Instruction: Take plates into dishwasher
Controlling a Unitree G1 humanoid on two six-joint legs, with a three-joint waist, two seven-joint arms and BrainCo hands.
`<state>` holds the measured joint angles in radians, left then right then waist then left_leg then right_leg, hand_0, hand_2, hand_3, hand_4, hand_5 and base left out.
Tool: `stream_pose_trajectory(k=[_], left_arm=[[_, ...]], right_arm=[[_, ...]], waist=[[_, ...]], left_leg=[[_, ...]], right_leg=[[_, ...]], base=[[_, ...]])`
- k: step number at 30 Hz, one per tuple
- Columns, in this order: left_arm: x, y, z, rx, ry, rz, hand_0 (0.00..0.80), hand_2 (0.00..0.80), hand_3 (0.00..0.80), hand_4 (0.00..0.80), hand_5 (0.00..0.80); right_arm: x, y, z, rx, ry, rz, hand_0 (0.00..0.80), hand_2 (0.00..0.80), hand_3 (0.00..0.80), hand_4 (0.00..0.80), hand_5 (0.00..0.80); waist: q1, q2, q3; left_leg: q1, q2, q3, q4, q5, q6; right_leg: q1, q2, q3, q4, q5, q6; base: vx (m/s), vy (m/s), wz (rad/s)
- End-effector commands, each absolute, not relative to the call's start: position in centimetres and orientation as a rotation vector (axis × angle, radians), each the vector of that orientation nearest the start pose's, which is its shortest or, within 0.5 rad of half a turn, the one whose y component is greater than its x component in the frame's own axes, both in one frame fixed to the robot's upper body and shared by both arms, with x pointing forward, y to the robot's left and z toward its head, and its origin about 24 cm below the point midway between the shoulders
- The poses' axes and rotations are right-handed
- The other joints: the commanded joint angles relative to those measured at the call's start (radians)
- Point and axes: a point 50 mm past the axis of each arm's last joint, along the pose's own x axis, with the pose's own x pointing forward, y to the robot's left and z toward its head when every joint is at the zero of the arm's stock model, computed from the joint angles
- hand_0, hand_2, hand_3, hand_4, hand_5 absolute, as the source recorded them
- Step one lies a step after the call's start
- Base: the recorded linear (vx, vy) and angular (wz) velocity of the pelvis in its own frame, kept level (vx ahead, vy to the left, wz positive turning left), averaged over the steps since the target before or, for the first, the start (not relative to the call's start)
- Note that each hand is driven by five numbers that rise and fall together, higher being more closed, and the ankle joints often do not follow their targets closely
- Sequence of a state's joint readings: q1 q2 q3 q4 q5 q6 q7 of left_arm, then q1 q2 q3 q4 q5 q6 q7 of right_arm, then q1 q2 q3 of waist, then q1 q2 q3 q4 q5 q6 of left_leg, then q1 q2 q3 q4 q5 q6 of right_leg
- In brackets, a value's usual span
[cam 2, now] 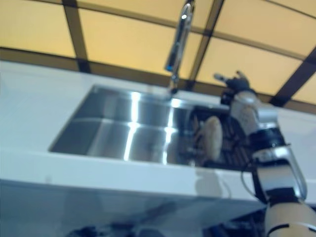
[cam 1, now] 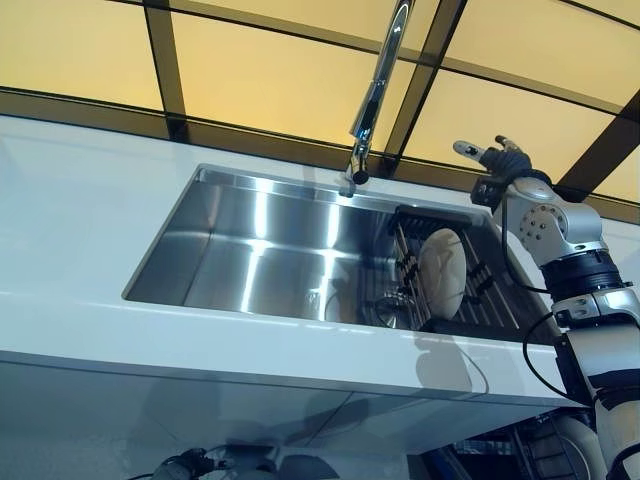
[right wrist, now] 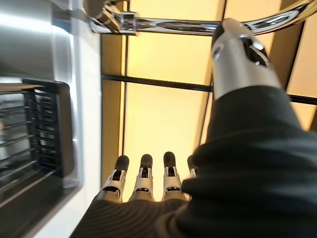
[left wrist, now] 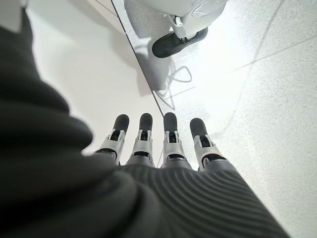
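Left eye view: plate (cam 1: 441, 272) stands on edge in the black rack (cam 1: 470, 300) at the sink's (cam 1: 200, 250) right end. Right hand (cam 1: 497, 158) — fingers straight, empty — hovers above and behind the rack; plate lies below, toward the robot. Left hand (left wrist: 163, 144), relaxed, hangs below the tabletop (cam 1: 80, 200) — farther off.

There's just one plate (cam 1: 441, 272) in the sink, plain white and round, standing up on its edge. It's slotted into the black dish rack (cam 1: 470, 290) that sits in the right end of the steel sink (cam 1: 230, 250), leaning a bit and facing out toward the front.
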<state>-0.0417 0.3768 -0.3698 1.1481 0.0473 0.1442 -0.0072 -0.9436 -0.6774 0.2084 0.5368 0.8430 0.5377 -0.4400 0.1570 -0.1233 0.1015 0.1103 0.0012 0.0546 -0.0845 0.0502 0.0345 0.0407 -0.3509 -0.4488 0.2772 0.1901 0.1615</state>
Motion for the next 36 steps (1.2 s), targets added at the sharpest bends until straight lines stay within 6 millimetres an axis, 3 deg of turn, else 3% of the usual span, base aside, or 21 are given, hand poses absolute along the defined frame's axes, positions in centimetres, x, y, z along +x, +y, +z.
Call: stream_pose_trajectory(k=[1, 6, 18, 28, 36], left_arm=[[12.1, 26.6, -14.4, 0.619, 1.252, -0.101, 0.000, 0.000, 0.000, 0.000, 0.000], [12.3, 26.6, -14.3, 0.615, 1.244, -0.098, 0.000, 0.000, 0.000, 0.000, 0.000], [12.4, 26.9, -14.1, 0.604, 1.237, -0.069, 0.000, 0.000, 0.000, 0.000, 0.000], [12.2, 26.8, -14.2, 0.598, 1.236, -0.066, 0.000, 0.000, 0.000, 0.000, 0.000], [12.1, 26.9, -14.2, 0.599, 1.236, -0.061, 0.000, 0.000, 0.000, 0.000, 0.000]], right_arm=[[38.5, -25.2, 25.4, 0.047, 0.114, -0.280, 0.000, 0.000, 0.000, 0.000, 0.000], [38.5, -25.3, 23.8, 0.002, 0.207, -0.215, 0.000, 0.000, 0.000, 0.000, 0.000], [37.5, -27.9, 20.8, -0.067, 0.347, -0.201, 0.000, 0.000, 0.000, 0.000, 0.000], [37.0, -29.8, 22.0, -0.026, 0.291, -0.335, 0.000, 0.000, 0.000, 0.000, 0.000], [36.4, -31.2, 21.7, -0.100, 0.376, -0.339, 0.000, 0.000, 0.000, 0.000, 0.000]], waist=[[0.013, -0.004, -0.014], [0.006, -0.005, -0.009], [-0.011, -0.009, 0.002], [-0.012, -0.009, 0.005], [-0.013, -0.009, 0.005]], left_leg=[[0.021, -0.036, 0.084, -0.003, -0.094, 0.030], [0.020, -0.035, 0.091, -0.003, -0.092, 0.027], [0.018, -0.029, 0.111, -0.003, -0.090, 0.024], [0.017, -0.028, 0.113, -0.003, -0.091, 0.022], [0.018, -0.028, 0.112, -0.003, -0.092, 0.022]], right_leg=[[-0.025, -0.032, 0.023, 0.117, 0.024, 0.043], [-0.032, -0.032, 0.029, 0.123, 0.027, 0.046], [-0.049, -0.031, 0.044, 0.135, 0.038, 0.054], [-0.056, -0.031, 0.046, 0.136, 0.044, 0.059], [-0.063, -0.032, 0.049, 0.147, 0.042, 0.058]], base=[[0.000, 0.000, 0.00], [-0.006, -0.001, -0.02], [-0.007, 0.001, -0.02], [0.000, 0.000, 0.00], [0.001, 0.002, 0.01]])
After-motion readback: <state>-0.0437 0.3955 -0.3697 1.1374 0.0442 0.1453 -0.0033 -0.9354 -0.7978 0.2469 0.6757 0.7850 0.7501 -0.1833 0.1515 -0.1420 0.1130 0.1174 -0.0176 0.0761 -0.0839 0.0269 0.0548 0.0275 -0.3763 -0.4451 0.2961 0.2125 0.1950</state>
